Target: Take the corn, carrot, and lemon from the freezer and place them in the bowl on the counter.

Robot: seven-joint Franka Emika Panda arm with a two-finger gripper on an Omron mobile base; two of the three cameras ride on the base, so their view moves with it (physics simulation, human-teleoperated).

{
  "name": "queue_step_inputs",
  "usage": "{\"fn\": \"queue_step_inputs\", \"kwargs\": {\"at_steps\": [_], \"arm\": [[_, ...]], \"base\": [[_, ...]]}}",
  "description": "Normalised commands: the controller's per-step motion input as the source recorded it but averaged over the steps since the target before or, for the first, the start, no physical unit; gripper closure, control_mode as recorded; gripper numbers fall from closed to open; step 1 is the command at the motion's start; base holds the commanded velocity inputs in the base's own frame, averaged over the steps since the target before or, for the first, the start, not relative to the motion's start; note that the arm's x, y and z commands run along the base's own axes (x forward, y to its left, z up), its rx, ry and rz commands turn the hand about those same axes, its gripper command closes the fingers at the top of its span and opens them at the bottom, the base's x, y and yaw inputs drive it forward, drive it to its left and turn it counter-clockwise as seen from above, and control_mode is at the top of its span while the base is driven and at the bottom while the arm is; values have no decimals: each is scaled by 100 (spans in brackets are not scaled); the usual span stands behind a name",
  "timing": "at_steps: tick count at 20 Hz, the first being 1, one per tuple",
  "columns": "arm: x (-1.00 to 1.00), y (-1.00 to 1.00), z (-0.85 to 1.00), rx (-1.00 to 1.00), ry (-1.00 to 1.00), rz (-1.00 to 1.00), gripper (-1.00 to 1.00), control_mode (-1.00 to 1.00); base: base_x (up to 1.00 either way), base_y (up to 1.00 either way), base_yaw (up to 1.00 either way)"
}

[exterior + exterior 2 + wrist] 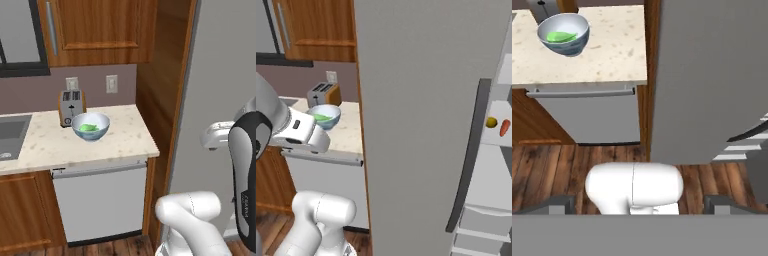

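The white bowl (pixel 91 127) with a faint blue pattern stands on the beige counter (pixel 50 145) in front of the toaster. The bright green corn (pixel 89 128) lies inside it, as the hand view confirms: corn (pixel 560 36) in bowl (pixel 564 33). The grey freezer (pixel 416 125) has its door swung open, its dark handle (pixel 470 155) facing me. On a white inner shelf sit the dull yellow lemon (pixel 491 122) and, just right of it, the orange-red carrot (pixel 504 128). My gripper (pixel 641 206) is open and holds nothing, well back from both counter and freezer.
A toaster (pixel 70 107) stands against the wall behind the bowl. A sink (pixel 12 131) is set into the counter at the left. Below the counter is a grey dishwasher front (pixel 100 200). Wooden cabinets (pixel 95 30) hang above. White drawers (pixel 481 225) fill the freezer's lower part.
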Motion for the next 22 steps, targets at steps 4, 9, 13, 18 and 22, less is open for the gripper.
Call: {"fn": "queue_step_inputs", "kwargs": {"at_steps": [4,9,13,18,22], "arm": [[0,0,0,0,0,0,-100,100],[0,0,0,0,0,0,-100,100],[0,0,0,0,0,0,-100,100],[0,0,0,0,0,0,-100,100],[0,0,0,0,0,0,-100,100]], "base": [[-3,-66,0],[0,-78,0],[0,-69,0],[3,-59,1],[21,-42,1]]}}
